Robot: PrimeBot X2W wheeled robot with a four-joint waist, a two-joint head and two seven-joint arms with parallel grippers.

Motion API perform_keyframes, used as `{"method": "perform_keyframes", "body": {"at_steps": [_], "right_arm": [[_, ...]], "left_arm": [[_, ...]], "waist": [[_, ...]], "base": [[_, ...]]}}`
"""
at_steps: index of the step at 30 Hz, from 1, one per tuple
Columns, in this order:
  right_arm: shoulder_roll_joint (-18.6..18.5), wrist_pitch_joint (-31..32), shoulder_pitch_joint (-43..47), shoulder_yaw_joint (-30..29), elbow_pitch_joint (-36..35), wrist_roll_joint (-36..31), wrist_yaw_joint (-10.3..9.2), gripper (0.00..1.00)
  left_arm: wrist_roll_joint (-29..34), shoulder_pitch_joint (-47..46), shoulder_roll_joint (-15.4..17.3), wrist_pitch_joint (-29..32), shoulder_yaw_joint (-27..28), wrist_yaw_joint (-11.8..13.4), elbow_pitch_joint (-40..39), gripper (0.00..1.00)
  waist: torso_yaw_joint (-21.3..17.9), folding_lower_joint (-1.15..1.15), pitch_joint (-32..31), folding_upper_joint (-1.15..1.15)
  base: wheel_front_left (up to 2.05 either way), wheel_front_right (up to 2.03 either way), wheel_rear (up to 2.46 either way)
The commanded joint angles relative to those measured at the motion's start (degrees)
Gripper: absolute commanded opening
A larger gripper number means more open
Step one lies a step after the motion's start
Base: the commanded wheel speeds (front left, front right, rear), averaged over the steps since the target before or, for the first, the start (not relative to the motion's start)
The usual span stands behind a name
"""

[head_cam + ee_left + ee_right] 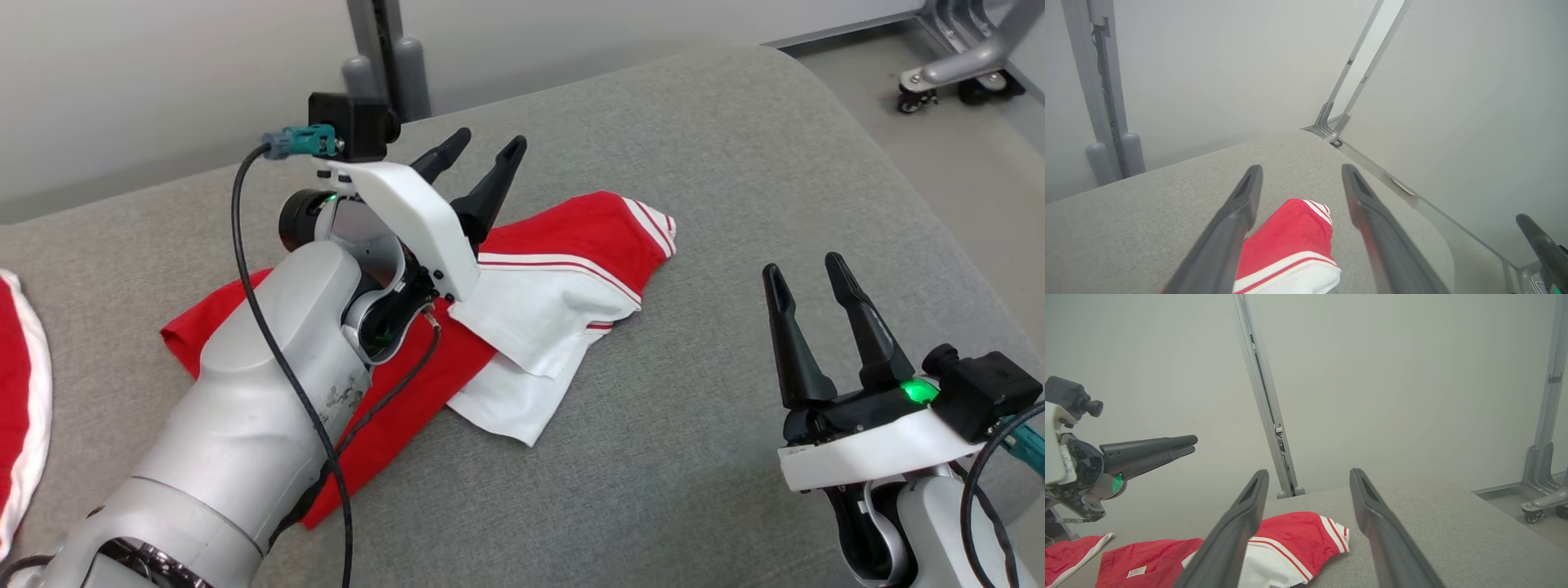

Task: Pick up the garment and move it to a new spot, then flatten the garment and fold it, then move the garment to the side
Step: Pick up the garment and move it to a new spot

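While nothing's actually being gripped right now, I'd say we're somewhere in the flatten-and-fold part. The red and white fabric garment with striped trim (571,233) is lying around the middle of the grey fabric-covered pad (694,408), a bit towards its far edge. It's definitely not flat: a white section is doubled over the red, with another white flap poking out towards the near edge and rumples all over.

The left gripper (488,140) hovers right above the garment with its jaws spread wide and nothing between them. The left wrist view shows only the red striped end and part of the white section on the pad between the fingers. The right gripper (803,268) sits over by the near right corner, well apart from the cloth, also wide open and empty.

My guess for the next move: both grippers need to come down onto opposite edges of the cloth and pull it out smooth. Pinching one thin layer off a soft pad looks fiddly, since it could easily grab two.

Another red and white cloth (16,392) sits at the left edge.
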Motion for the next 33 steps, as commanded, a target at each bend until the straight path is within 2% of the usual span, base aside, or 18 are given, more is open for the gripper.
{"method": "perform_keyframes", "body": {"at_steps": [1, 6, 11, 20, 27, 33], "right_arm": [[-0.8, -0.23, 0.77, -0.21, -0.05, -0.54, 0.13, 1.0], [-1.57, -0.23, 0.87, -0.46, 0.15, -0.73, 0.13, 1.0], [-1.95, -0.23, 1.81, -0.8, 0.3, -0.75, 0.13, 1.0], [-2.51, -0.23, 3.66, -1.32, 0.15, -0.76, 0.14, 1.0], [-2.69, -0.23, 4.46, -1.09, -0.3, -0.69, 0.14, 1.0], [-2.65, -0.23, 5.16, -1.03, -0.26, -0.53, 0.14, 1.0]], "left_arm": [[0.77, 1.07, 0.53, -2.05, -0.35, -0.09, 0.18, 1.0], [2.11, 2.9, 2.04, -6.5, -0.62, -0.08, 0.68, 1.0], [3.38, 5.78, 3.7, -11.92, -0.08, 1.21, -0.16, 1.0], [7.08, 14.02, 9.37, -16.09, 3.42, 5.81, -7.76, 1.0], [14.01, 25.47, 12.45, -16.2, 13.47, 11.31, -21.99, 1.0], [22.65, 35.99, 11.56, -16.21, 22.03, 14.39, -32.8, 1.0]], "waist": [[2.24, 0.0, -0.85, 0.0], [4.09, 0.0, -1.89, 0.0], [6.45, 0.0, -3.19, 0.0], [10.61, 0.0, -4.61, 0.0], [12.46, 0.0, -4.5, 0.0], [13.2, 0.0, -4.35, 0.0]], "base": [[0.0, 0.0, 0.0], [0.0, 0.0, 0.0], [0.0, 0.0, 0.0], [0.0, 0.0, 0.0], [0.0, 0.0, 0.0], [0.0, 0.0, 0.0]]}}
